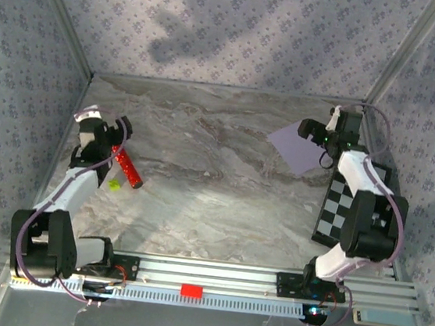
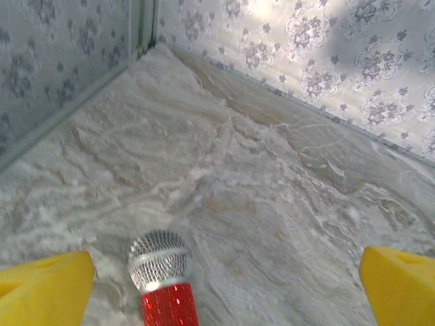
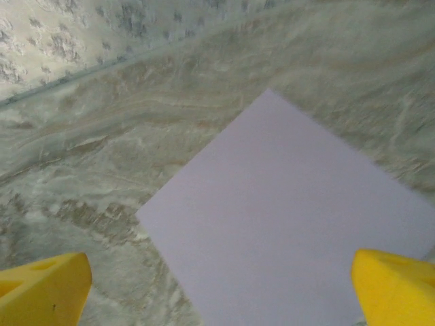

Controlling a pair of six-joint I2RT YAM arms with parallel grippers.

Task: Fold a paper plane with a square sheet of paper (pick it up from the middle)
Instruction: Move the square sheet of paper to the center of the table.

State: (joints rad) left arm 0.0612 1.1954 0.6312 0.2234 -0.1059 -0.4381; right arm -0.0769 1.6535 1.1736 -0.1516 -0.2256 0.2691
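Marble-patterned table [image 1: 212, 210]; checkered board [image 1: 336, 212] at three o'clock. The square sheet of paper [image 3: 292, 217] lies flat at two o'clock, right gripper [image 3: 221, 288] spread wide over it, possibly not touching. Red microphone [image 2: 163, 282] at nine o'clock beneath the wide-apart left gripper [image 2: 228, 288].

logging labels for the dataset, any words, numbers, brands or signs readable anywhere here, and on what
No readable text anywhere.
square sheet of paper: plain lilac, nothing printed.
red microphone: no brand or label visible.
checkered board: black and white squares, no characters.
pale strip along the front rail: fine marks, too small to read.
small red tag on that strip: too small to tell whether it bears text.
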